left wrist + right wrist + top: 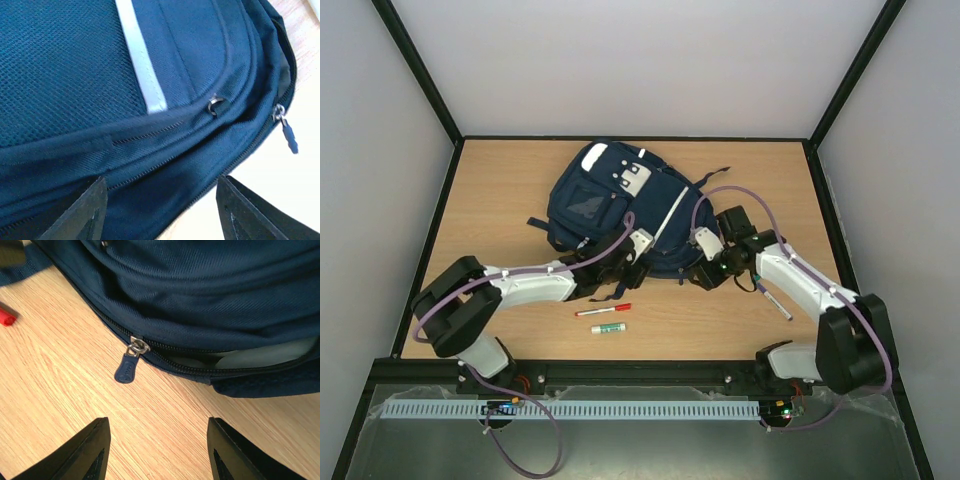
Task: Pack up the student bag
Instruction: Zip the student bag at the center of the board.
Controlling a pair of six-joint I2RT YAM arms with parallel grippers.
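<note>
Student bag (620, 205) lies flat on the surface (500, 190), centred, toward the far side. Left pincer (161, 179): jaws wide apart over the bag's near zipped edge, gripping nothing. Right pincer (157, 421): jaws wide, above bare wood just short of the bag; zipper pull (125, 369) lies just ahead, the zip partly open beside it

The light wooden table (500, 200) spreads before me. Toward its near edge a white marker with a red cap (603, 311) lies almost crosswise. Just beside it, nearer me, lies a shorter white-and-green stick (609, 328), perhaps a glue stick, though I cannot be sure. Off to my right a pale pen (775, 303) lies slantwise on the wood. A white slotted strip (570, 409) runs along the near rail.
</note>
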